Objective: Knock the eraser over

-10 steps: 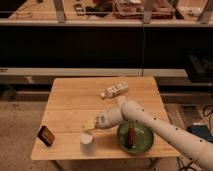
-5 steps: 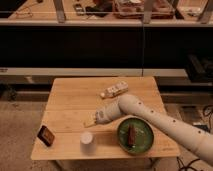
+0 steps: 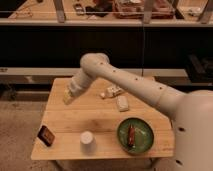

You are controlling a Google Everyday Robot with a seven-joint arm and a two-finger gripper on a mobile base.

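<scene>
My gripper (image 3: 67, 96) hangs over the far left part of the wooden table (image 3: 65, 117), at the end of the white arm (image 3: 130, 82) that reaches in from the right. A small white block (image 3: 122, 103) that may be the eraser lies flat near the table's middle, to the right of the gripper and apart from it. A white upright cup-like thing (image 3: 87, 141) stands near the front edge, well below the gripper. The gripper seems to hold a small pale yellowish thing at its tip.
A green plate (image 3: 145, 142) with a brown stick-like item (image 3: 131, 135) sits at the front right. A dark flat packet (image 3: 46, 135) lies at the front left corner. A pale wrapped item (image 3: 112, 92) lies at the back. Dark shelving stands behind the table.
The gripper has moved away from the white upright thing, up and toward the table's far left. The arm's elbow has risen. The things on the table have not moved.
</scene>
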